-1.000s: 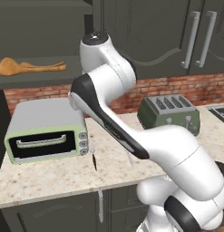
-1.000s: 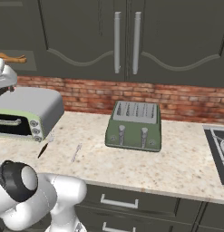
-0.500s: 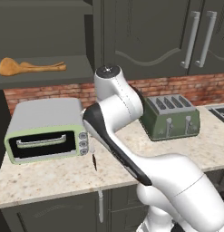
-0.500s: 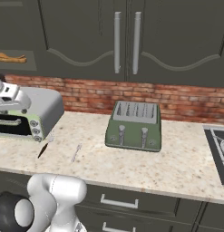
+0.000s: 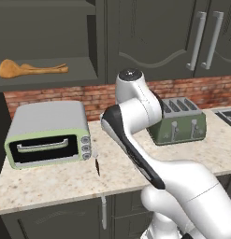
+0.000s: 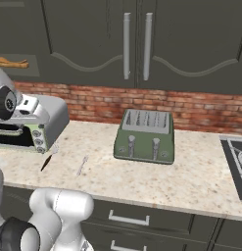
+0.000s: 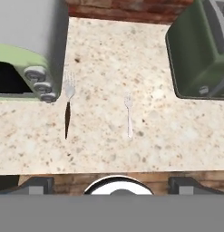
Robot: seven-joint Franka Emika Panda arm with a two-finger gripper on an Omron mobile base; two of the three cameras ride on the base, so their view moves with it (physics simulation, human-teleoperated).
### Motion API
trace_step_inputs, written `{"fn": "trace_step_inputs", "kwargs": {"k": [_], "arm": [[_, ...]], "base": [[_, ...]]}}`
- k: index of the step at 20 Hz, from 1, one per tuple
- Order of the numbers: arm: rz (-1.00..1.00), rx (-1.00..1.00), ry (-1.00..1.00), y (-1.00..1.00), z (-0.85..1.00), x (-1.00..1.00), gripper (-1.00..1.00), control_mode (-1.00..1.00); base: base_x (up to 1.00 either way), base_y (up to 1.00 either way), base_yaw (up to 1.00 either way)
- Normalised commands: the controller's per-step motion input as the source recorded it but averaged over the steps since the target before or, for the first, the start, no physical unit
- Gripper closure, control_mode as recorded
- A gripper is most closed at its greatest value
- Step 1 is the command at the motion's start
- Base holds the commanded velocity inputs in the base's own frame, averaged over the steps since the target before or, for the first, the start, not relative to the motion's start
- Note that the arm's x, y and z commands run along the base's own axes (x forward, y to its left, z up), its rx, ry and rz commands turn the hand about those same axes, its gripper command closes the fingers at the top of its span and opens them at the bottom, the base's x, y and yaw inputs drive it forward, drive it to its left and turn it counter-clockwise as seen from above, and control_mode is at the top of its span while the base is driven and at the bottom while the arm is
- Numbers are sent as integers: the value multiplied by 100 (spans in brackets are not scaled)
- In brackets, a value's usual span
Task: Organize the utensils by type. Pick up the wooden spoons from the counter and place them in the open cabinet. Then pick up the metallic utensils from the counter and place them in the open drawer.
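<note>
Beige speckled stone forms the bench (image 5: 51, 184), which runs below a red brick backsplash (image 6: 191, 105) and dark grey wall cabinets with long silver bar handles (image 6: 137, 46). At the left, one upper cabinet (image 5: 46, 77) stands open, and both orange-brown wooden spoons (image 5: 30, 68) lie together on its shelf.

On the bench at the left sits a pale green and grey toaster oven (image 5: 46, 133) with three round knobs. Well to its right stands a green four-slot toaster (image 6: 146, 136). At the far right edge of the right base view, a dark stovetop (image 6: 235, 164) is set into the bench.

Rising in front of the bench is the white robot arm (image 5: 135, 121), bent over the work area. From the hand view, the claw (image 7: 111, 183) hovers above the front part of the bench with its two dark fingertips (image 7: 38, 185) spread wide apart and nothing between them.

Two small metal utensils lie flat on the bench between the oven and the toaster. A silver-and-black utensil (image 7: 68, 108), with tines at its silver end, lies just beside the oven's knobs. Near it, apart and roughly parallel, lies a thin silver fork (image 7: 129, 115).
</note>
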Motion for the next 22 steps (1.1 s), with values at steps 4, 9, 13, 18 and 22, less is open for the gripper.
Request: {"fn": "trace_step_inputs", "kwargs": {"k": [4, 9, 13, 18, 22], "arm": [[-2, 2, 16, -37, -26, 2, -100, -100], [-4, 6, 16, -35, -27, 0, -100, -100], [-4, 7, 12, -30, -29, 2, -100, -100], [-2, 5, 10, -25, -34, 5, -100, -100], [0, 0, 6, -8, -44, 6, -100, -100]], "base": [[0, 0, 0], [0, 0, 0], [0, 0, 0], [0, 0, 0], [0, 0, 0]]}}
